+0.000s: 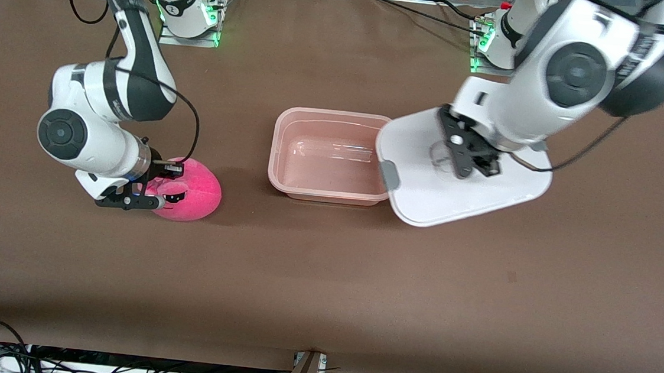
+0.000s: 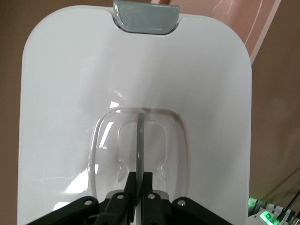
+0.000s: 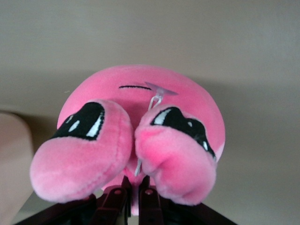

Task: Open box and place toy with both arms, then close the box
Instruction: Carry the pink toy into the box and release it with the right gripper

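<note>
- The box's pink tub (image 1: 327,156) sat open and empty near the middle of the brown table (image 1: 324,281) — nothing inside it that I could see.
- The left gripper (image 1: 465,161) was pinched tight on the clear handle (image 2: 139,140) in the middle of the white lid (image 1: 462,185), holding the lid tilted in the air beside the tub at the left arm's end, with one lid edge overlapping the tub's rim.
- One grey clip (image 1: 389,175) on the lid hung right over that rim; the left wrist view showed the same clip (image 2: 146,17) at the lid's end, with a sliver of pink tub (image 2: 253,23) past it.
- The toy (image 1: 189,190) — the pink plush with the black sunglasses eyes — was held up in the air at the right arm's end, well apart from the tub.
- The right gripper (image 1: 151,187) was well above the table, holding the toy, and in the right wrist view its fingers (image 3: 146,199) were squeezed nearly together on the plush (image 3: 140,136), which bulged out on both sides of them.
</note>
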`<state>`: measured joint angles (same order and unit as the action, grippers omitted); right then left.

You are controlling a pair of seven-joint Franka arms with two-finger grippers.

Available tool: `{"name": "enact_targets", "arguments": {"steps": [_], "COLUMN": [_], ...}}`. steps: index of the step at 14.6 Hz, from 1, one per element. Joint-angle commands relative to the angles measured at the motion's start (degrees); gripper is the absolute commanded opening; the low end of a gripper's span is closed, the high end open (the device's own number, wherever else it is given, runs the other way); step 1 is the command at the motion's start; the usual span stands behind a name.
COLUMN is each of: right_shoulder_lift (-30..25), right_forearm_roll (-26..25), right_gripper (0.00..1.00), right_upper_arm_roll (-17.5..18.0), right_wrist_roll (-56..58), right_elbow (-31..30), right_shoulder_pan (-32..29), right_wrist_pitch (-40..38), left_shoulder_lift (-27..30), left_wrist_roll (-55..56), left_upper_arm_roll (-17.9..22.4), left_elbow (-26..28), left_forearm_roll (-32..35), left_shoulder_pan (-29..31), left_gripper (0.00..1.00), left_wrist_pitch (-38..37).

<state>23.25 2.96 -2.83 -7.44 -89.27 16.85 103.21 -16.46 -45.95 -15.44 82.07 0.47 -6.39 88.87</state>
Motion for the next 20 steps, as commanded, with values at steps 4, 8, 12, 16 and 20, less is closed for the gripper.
{"name": "enact_targets", "arguments": {"steps": [4, 8, 12, 16, 20], "right_shoulder_lift": [-1.9, -2.8, -2.2, -1.7, 1.3], "right_forearm_roll": [-0.3, -2.0, -10.9, -14.1, -17.9], "right_gripper": [0.0, 0.0, 0.0, 0.0, 0.0], "right_upper_arm_roll": [6.5, 12.5, 16.7, 16.7, 16.7], "right_wrist_roll": [20.9, 34.5, 37.6, 39.7, 40.0], "right_elbow": [8.3, 8.9, 8.9, 8.2, 8.4], "right_shoulder_pan": [3.8, 3.8, 8.7, 11.3, 13.0], "right_wrist_pitch": [-7.0, -8.0, -8.0, -11.4, -10.9], "left_shoulder_lift": [-1.0, -0.8, -0.3, -1.3, -6.1], "left_wrist_roll": [-11.3, -13.2, -13.2, -13.4, -15.7], "left_upper_arm_roll": [-0.6, -0.6, -0.8, -0.7, -0.4], "left_elbow": [-1.3, -1.5, -1.7, -5.8, -6.1], "left_forearm_roll": [-0.1, -0.2, -0.3, -0.3, 4.4], "left_shoulder_pan": [8.2, 9.5, 10.3, 10.6, 11.5], "left_gripper": [0.0, 0.0, 0.0, 0.0, 0.0], "left_wrist_pitch": [-1.6, -2.3, -2.7, -4.5, -3.6]}}
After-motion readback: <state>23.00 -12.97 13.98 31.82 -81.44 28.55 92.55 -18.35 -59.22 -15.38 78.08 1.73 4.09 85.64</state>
